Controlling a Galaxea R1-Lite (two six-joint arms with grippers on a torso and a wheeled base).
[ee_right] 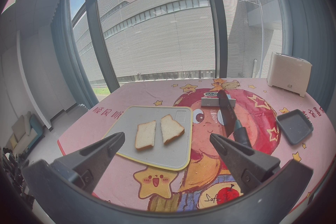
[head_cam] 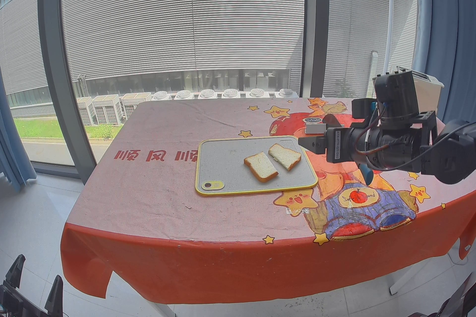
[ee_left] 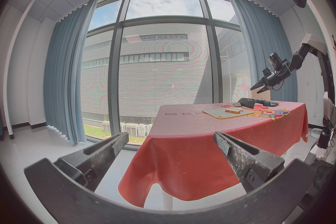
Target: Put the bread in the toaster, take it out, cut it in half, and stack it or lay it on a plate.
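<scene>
Two halves of a bread slice (head_cam: pixel 261 167) (head_cam: pixel 285 156) lie side by side on a grey, yellow-rimmed cutting board (head_cam: pixel 223 169) in the middle of the table. My right gripper (head_cam: pixel 311 144) hovers above the table just right of the board, open and holding nothing. From the right wrist the two bread halves (ee_right: pixel 146 134) (ee_right: pixel 171 128) lie ahead between the spread fingers (ee_right: pixel 105 151). A black knife (ee_right: pixel 229 114) rests with its blade on a small holder (ee_right: pixel 212 100). A dark square plate (ee_right: pixel 295 126) and a white toaster (ee_right: pixel 289 73) sit at the right. My left gripper (ee_left: pixel 171 137) hangs open, low and off the table.
The table carries a red and pink cartoon cloth (head_cam: pixel 163 204). A large window (head_cam: pixel 183 11) stands directly behind it. The table's left half, beside the board, is bare cloth. In the left wrist view the table (ee_left: pixel 196 137) stands some way off, with the right arm (ee_left: pixel 276 72) above it.
</scene>
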